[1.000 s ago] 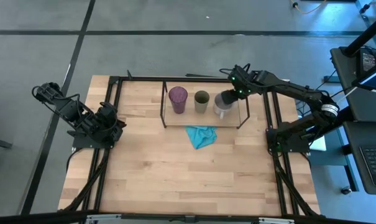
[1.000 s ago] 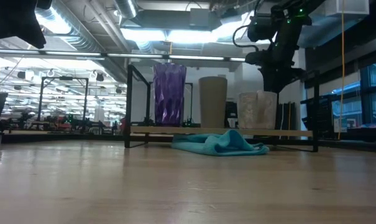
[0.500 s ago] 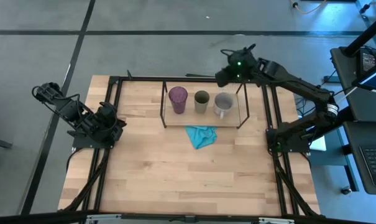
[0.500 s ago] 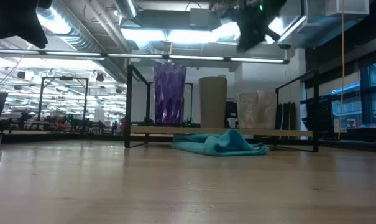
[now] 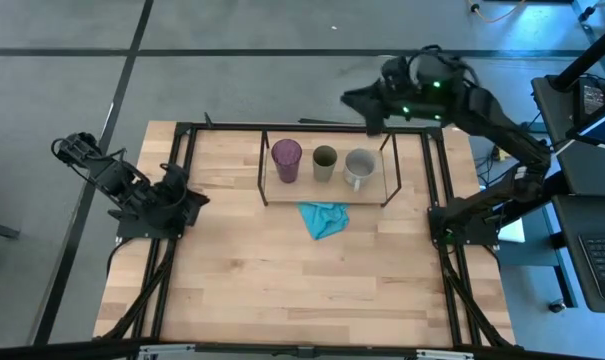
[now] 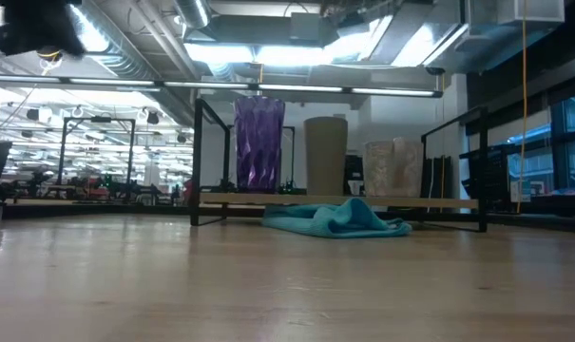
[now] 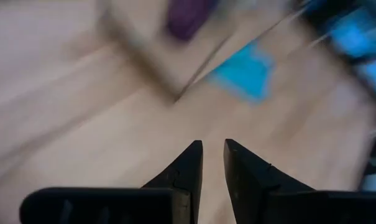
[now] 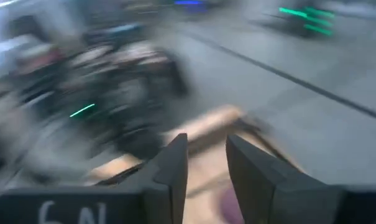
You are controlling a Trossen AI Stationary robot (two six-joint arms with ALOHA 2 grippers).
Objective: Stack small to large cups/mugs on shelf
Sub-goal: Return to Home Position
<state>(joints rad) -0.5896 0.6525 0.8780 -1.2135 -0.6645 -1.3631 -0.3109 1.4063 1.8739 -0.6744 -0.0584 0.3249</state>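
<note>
The shelf (image 5: pixel 374 192) stands at the table's far middle, its board (image 6: pixel 230 199) just above the tabletop. On it stand in a row the purple tumbler (image 5: pixel 286 159) (image 6: pixel 258 142), the olive cup (image 5: pixel 325 162) (image 6: pixel 326 152) and the grey mug (image 5: pixel 359 167) (image 6: pixel 393 166), each upright on its base. My right gripper (image 5: pixel 350 100) (image 8: pixel 205 149) is open and empty, high up beyond the shelf's far side. My left gripper (image 5: pixel 198 198) (image 7: pixel 212 149) is at the table's left, with a narrow gap between its fingers, empty.
A crumpled teal cloth (image 5: pixel 323 218) (image 6: pixel 336 218) lies on the table just in front of the shelf. The table's black frame rails (image 5: pixel 172 250) run along the left and right sides. Bare wood lies toward the near edge.
My right gripper has risen from the grey mug and gone up and beyond the table's far edge, out of the low view. The mug stays upright on the shelf. My left arm has begun to move at the table's left.
</note>
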